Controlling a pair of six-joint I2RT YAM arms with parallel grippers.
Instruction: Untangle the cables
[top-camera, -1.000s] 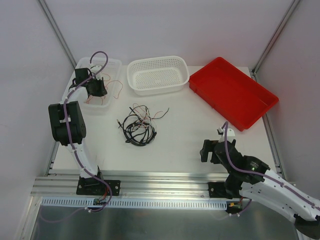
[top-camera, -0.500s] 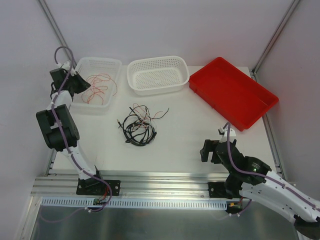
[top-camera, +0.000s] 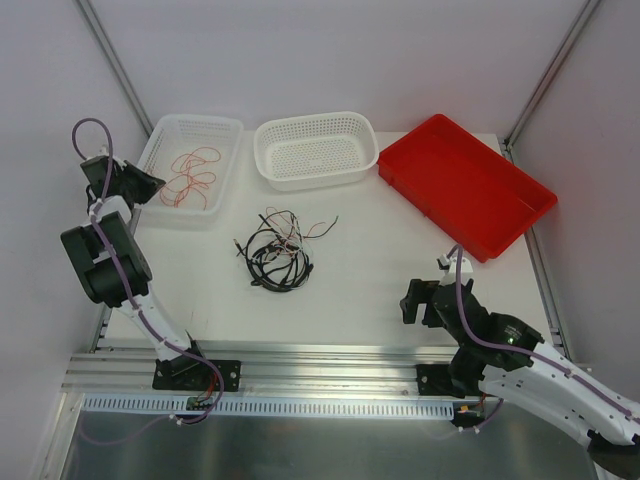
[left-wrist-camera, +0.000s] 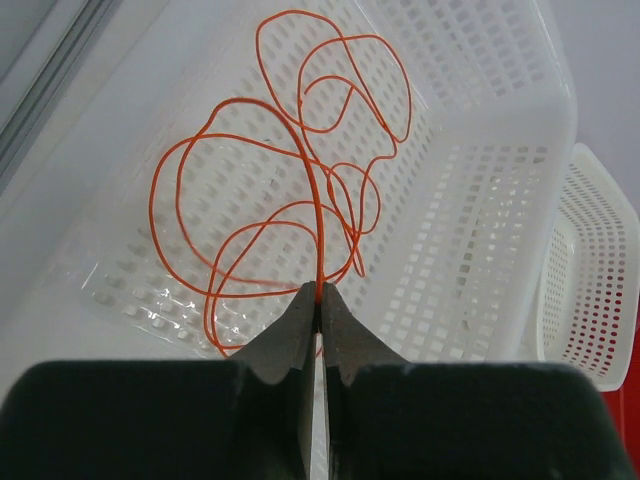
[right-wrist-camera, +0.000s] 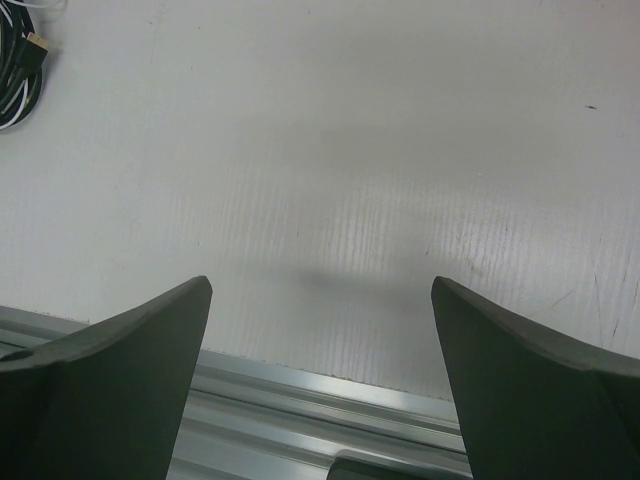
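Observation:
A tangle of black, white and red-orange cables (top-camera: 278, 252) lies on the table's middle. A separate red-orange wire (top-camera: 190, 172) lies looped in the left white basket (top-camera: 226, 126). My left gripper (top-camera: 150, 184) is at that basket's left edge, shut on one strand of this wire. In the left wrist view the jaws (left-wrist-camera: 320, 293) pinch the red-orange wire (left-wrist-camera: 318, 215), whose loops spread over the basket floor (left-wrist-camera: 470, 230). My right gripper (top-camera: 414, 300) is open and empty near the table's front right; its view (right-wrist-camera: 320, 285) shows bare table and a bit of black cable (right-wrist-camera: 20, 62).
A second white basket (top-camera: 316, 119) stands at the back centre. A red tray (top-camera: 465, 185) stands at the back right. A metal rail (top-camera: 320, 370) runs along the near edge. Grey walls close in on both sides.
My left arm has swung left, from over the left basket to its left edge, still gripping the red-orange wire; the wire's loops shifted left in the basket. The right arm has not moved.

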